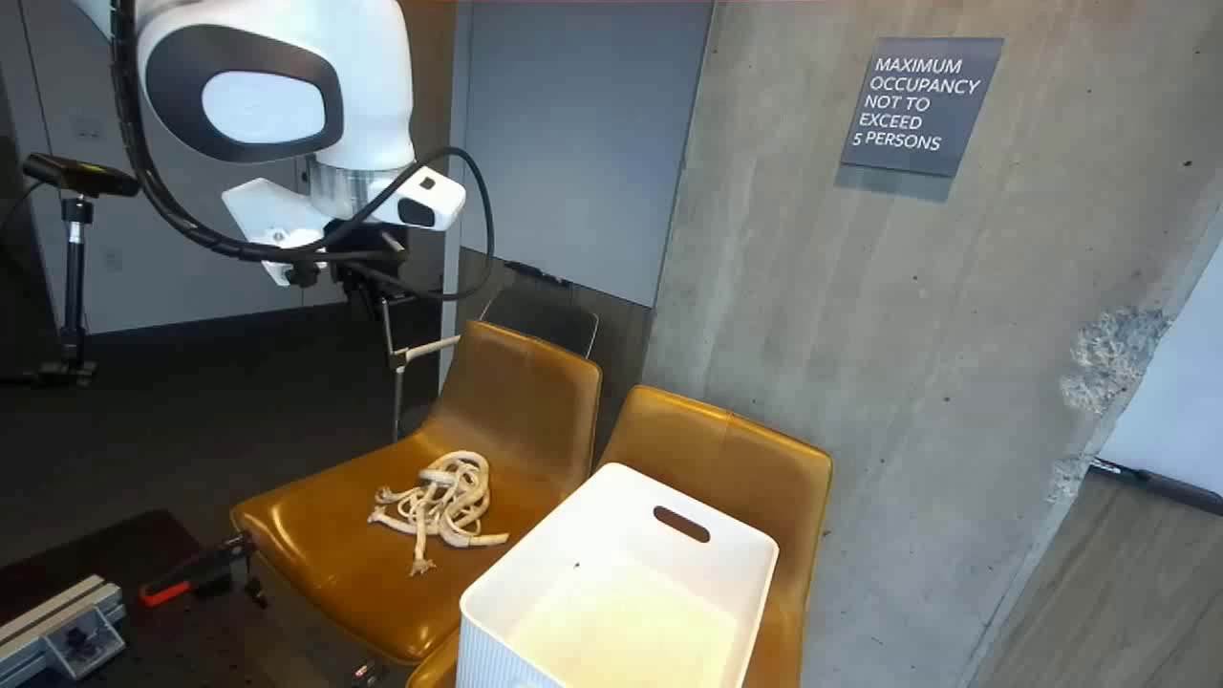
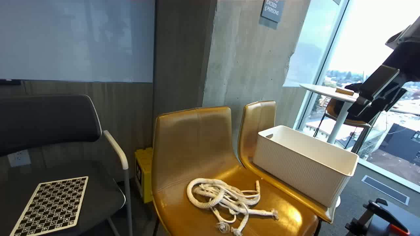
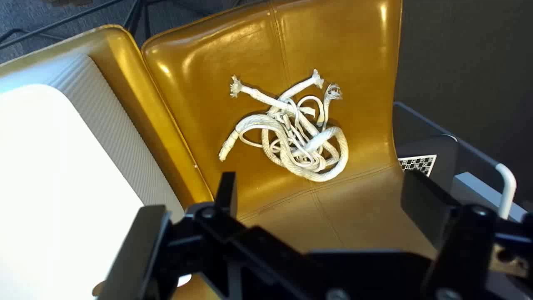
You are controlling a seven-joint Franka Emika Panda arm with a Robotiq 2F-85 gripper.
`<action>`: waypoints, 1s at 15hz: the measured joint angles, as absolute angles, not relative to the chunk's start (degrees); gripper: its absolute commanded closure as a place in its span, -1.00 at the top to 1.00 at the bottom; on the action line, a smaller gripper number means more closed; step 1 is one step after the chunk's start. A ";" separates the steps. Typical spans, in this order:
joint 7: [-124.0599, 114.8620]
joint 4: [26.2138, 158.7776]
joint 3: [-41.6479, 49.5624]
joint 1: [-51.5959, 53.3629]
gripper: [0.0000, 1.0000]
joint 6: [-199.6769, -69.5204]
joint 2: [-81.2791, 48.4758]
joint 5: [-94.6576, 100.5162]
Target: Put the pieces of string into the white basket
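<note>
While the hand (image 3: pixel 325 193) hangs higher than the seats, its fingers (image 3: pixel 424 204) stand wide apart in the wrist view, with the pieces of string (image 3: pixel 314 143) showing beyond their tips. The cords lie in a loose, looping tangle on the seat of a tan chair (image 1: pixel 325 545), thick and thin lengths crossing one another. Several frayed ends point toward the front edge, and heavy loops curl nearer the backrest. Right beside it, a matching chair (image 1: pixel 726 444) carries the white basket (image 2: pixel 295 167), open side up and ribbed on the outside, with a slot (image 1: pixel 681 524) cut just below the rim. In both exterior views the string and the basket are apart, each on its own chair. A white arm (image 1: pixel 373 86) comes in from the top of an exterior view, a black cable (image 1: pixel 258 251) looping below it. On the string's side away from the basket, a checkered board (image 2: pixel 52 206) lies on a dark chair (image 2: pixel 49 121).
</note>
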State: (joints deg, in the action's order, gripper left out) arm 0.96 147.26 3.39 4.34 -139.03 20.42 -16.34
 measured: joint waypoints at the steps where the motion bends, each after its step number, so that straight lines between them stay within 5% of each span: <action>1: 0.95 147.26 3.39 4.34 1.00 -139.03 20.42 -16.34; 15: 6.95 148.89 0.10 6.45 1.00 -142.37 19.20 -14.84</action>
